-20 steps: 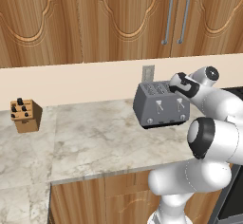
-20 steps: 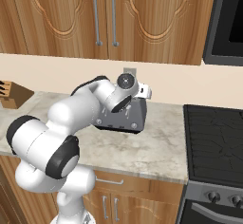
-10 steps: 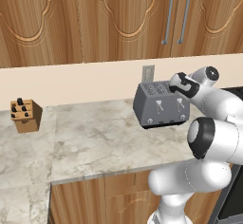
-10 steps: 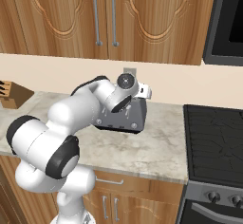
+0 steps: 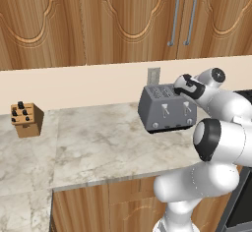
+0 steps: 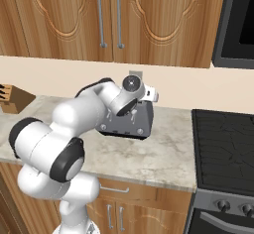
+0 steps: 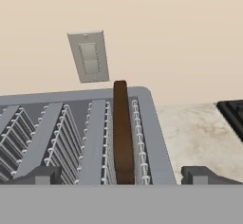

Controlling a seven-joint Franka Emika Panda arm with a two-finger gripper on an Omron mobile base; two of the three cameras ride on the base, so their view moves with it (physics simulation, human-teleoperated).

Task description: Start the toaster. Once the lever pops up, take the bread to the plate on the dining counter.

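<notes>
Dark-brown bread [image 7: 122,133] stands upright in the toaster [image 7: 80,137]'s end slot, the open end effector [image 7: 121,174] hovering above, jaws straddling it, seemingly ready to grasp.

Grey toaster [image 5: 166,109] with pale levers and dark base; dark-brown bread [image 7: 122,132] in its slot; my white arm [image 5: 216,142] with dark joints; pale marbled worktop [image 5: 98,147]; wooden cabinets [image 5: 98,24]; grey wall outlet [image 7: 88,57].
</notes>
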